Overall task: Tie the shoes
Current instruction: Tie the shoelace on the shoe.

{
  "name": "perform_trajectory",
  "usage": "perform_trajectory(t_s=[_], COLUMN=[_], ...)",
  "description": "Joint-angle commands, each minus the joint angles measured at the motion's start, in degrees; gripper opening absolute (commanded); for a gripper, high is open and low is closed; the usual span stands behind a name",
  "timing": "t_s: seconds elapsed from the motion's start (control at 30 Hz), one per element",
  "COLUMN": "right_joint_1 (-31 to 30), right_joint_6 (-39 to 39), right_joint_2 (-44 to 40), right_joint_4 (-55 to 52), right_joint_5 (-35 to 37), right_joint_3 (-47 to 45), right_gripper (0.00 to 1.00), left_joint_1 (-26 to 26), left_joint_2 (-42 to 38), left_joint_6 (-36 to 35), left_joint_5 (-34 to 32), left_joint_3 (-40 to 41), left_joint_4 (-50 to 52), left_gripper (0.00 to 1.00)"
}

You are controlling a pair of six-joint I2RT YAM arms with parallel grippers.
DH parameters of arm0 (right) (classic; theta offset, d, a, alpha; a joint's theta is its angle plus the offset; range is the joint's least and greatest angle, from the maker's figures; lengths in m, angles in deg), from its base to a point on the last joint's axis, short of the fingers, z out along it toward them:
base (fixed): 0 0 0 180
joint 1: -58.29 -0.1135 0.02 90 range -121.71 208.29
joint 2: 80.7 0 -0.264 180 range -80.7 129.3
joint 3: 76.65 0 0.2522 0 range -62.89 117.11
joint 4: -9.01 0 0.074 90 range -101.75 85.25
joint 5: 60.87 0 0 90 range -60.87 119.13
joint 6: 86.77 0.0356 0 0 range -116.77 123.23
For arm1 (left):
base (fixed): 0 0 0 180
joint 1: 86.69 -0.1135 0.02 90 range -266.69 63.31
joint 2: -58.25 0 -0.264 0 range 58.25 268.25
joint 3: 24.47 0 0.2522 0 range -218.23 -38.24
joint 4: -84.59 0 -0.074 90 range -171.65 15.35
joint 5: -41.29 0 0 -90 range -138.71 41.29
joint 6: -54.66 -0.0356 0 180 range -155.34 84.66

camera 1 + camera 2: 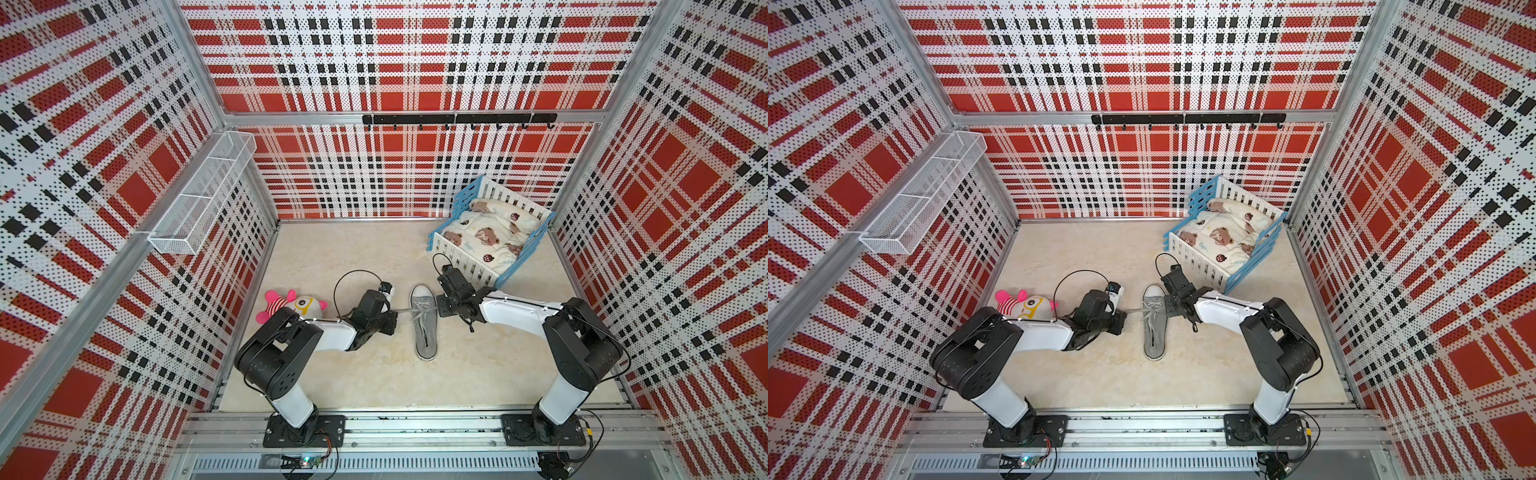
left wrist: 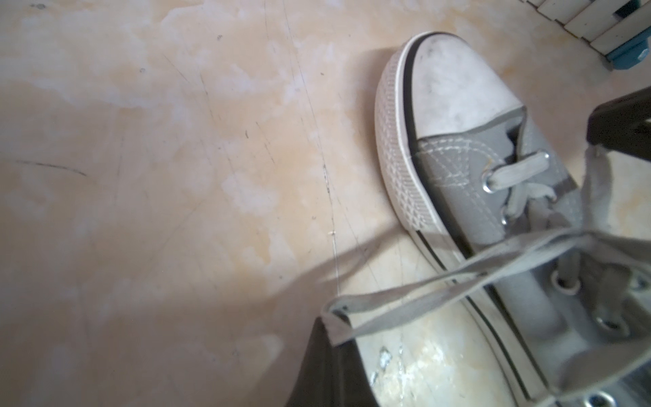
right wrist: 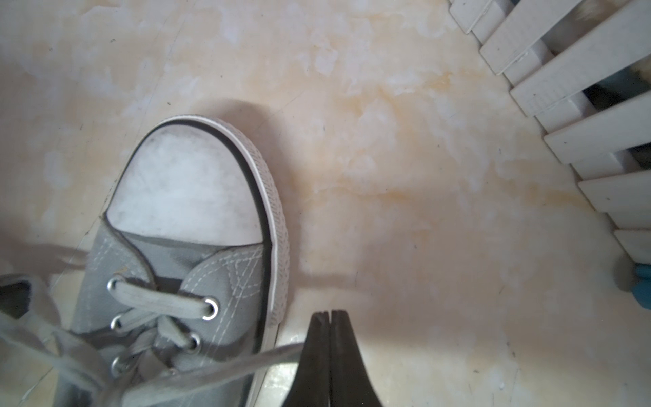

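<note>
Slippage risk: left gripper [image 2: 328, 322] clamped tight on lace loop [image 2: 440, 282], right gripper [image 3: 330, 316] clamped tight on lace strand [image 3: 246, 359]; may drag shoe [image 1: 424, 332] sideways if pulled unevenly.

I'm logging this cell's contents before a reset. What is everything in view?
sneaker: one, grey with white toe cap, on the floor between the arms.
laces: one pair, pale grey, pulled out to both sides.
plush toy: one, pink-striped and cream, on the floor by the left arm.
toy bed: one, white and blue, back right corner.
bedding: one set, cream bear print, inside the toy bed.
wire basket: one, white, left wall.
hook rail: one, black, back wall.
left gripper: black, shut on laces.
right gripper: black, shut on laces.
</note>
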Motion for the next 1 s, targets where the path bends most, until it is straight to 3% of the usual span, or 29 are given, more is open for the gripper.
perform_trajectory(t_s=[0.0, 0.97], right_joint_1=[0.7, 2.9], right_joint_6=[-0.8, -1.1], right_joint_2=[0.6, 2.1], right_joint_4=[-3.5, -2.2], right_joint_5=[7.1, 4.3], right_joint_3=[0.4, -0.9], right_gripper=[0.0, 0.0], left_joint_1=[-1.7, -2.7], left_joint_2=[1.3, 2.2], left_joint_6=[0.7, 1.8], left_joint_5=[-2.4, -2.0], left_joint_3=[1.3, 1.0], left_joint_4=[2.9, 3.0], left_gripper=[0.0, 0.0])
